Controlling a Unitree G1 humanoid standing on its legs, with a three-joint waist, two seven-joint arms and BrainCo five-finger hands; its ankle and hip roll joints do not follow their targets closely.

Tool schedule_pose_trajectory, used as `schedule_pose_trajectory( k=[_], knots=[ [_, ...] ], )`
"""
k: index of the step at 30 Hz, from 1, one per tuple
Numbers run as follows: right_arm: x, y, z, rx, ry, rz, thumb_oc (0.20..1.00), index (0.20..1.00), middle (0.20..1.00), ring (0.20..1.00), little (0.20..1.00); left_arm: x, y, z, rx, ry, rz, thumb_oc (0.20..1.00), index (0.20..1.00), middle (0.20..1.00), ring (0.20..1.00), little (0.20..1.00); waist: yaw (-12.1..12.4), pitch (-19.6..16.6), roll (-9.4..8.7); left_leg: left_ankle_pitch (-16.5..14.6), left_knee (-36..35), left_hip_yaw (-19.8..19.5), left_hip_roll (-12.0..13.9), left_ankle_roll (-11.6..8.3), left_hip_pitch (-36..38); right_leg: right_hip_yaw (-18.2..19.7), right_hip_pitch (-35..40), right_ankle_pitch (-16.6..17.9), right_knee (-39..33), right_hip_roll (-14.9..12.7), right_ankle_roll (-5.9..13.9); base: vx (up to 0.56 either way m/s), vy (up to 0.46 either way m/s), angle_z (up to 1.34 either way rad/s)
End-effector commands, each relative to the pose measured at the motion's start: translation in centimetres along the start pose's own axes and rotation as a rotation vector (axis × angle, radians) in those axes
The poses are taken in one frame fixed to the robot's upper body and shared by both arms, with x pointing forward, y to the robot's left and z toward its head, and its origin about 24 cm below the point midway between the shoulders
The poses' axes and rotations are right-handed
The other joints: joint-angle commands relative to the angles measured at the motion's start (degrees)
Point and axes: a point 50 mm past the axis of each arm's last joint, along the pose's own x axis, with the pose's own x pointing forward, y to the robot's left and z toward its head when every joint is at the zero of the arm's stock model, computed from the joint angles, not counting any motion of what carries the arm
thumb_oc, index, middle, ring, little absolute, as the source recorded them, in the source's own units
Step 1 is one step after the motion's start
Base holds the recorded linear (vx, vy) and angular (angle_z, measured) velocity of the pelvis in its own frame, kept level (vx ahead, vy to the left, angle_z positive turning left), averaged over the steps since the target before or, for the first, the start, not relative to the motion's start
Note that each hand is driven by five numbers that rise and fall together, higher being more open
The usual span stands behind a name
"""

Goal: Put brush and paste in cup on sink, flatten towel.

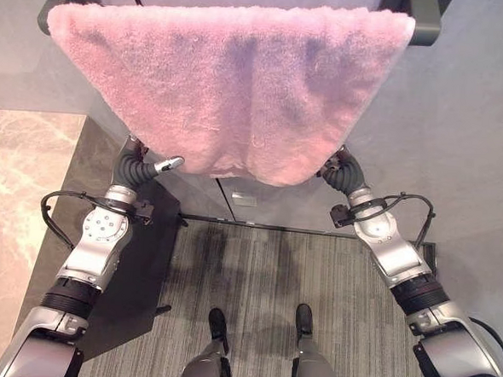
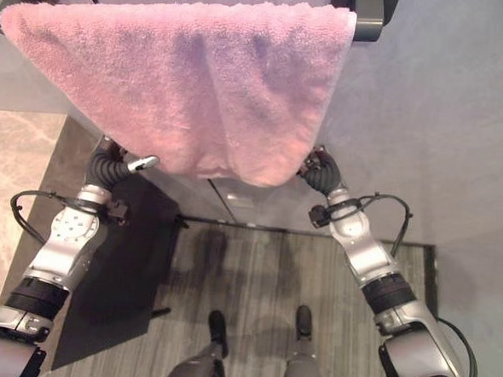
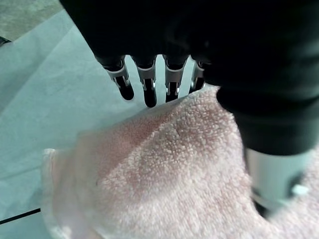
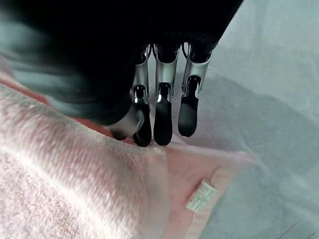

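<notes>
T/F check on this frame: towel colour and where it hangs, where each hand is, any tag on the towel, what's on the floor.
1. The towel is pink and hangs over a dark bar. True.
2. Both hands are at the towel's lower edge, left hand by the left corner, right hand by the right. True.
3. The towel lies folded on the floor. False: it hangs spread out above the floor.
4. A small white tag shows on the towel near the right hand. True.
5. The floor under the towel is bare tile. False: a grey striped mat lies there.
</notes>
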Motion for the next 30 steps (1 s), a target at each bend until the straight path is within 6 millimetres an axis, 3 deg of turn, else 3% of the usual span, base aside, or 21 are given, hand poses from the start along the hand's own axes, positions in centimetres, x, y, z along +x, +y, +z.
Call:
schedule_pose_trajectory(
  k=[1,7,8,16,23,30],
  knots=[
    [1.2,-1.0,2.5,-0.009,-0.107,-0.025,1.0,1.0,1.0,1.0,1.0,1.2,1.4,2.3,0.044,-0.091,0.017,1.0,1.0,1.0,1.0,1.0,0.45,-1.48,-1.65,0.72,0.21,-4.46,0.73,-2.9,-1.46,2.04,-1.35,0.94,-0.12,-4.75,3.28,0.0,0.0,0.0],
    [0.2,-1.5,1.9,0.016,-0.102,0.004,1.0,1.0,1.0,1.0,1.0,0.9,1.6,2.1,0.045,-0.084,0.018,1.0,1.0,1.0,1.0,1.0,0.16,-1.47,-1.96,0.62,0.21,-4.17,0.75,-2.79,-1.4,2.21,-1.51,0.95,-0.12,-4.81,3.31,0.0,0.0,0.0],
    [0.0,-1.7,1.8,0.021,-0.1,0.013,1.0,1.0,1.0,1.0,1.0,0.9,1.6,2.1,0.043,-0.085,0.014,0.937,0.937,0.937,0.937,0.937,0.07,-1.47,-2.02,0.61,0.21,-4.12,0.76,-2.78,-1.42,2.23,-1.61,0.96,-0.12,-4.84,3.34,0.0,0.0,0.0],
    [-0.6,-2.6,1.6,0.057,-0.11,0.028,1.0,1.0,1.0,1.0,1.0,1.2,1.6,2.7,0.038,-0.107,-0.006,0.89,0.89,0.89,0.89,0.89,-0.42,-1.19,-2.39,0.63,0.21,-3.82,0.83,-2.82,-1.73,2.45,-2.13,1.17,-0.12,-4.76,3.4,0.0,0.0,0.0],
    [-1.0,-4.3,0.7,-0.055,-0.07,0.0,1.0,1.0,1.0,1.0,1.0,1.2,1.8,2.7,0.03,-0.108,-0.004,0.856,0.856,0.856,0.856,0.856,-0.48,-1.19,-2.44,0.71,0.21,-3.7,0.84,-2.87,-1.97,2.31,-2.38,1.32,-0.12,-4.86,3.46,0.0,0.0,0.0],
    [-0.9,-3.9,0.9,-0.009,-0.081,0.013,1.0,1.0,1.0,1.0,1.0,1.2,1.7,2.6,0.024,-0.106,-0.002,0.708,0.708,0.708,0.708,0.708,-0.39,-1.12,-2.48,0.72,0.21,-3.72,0.82,-2.85,-2.07,2.51,-2.65,1.38,-0.12,-4.76,3.4,0.0,0.0,0.0]
  ],
)
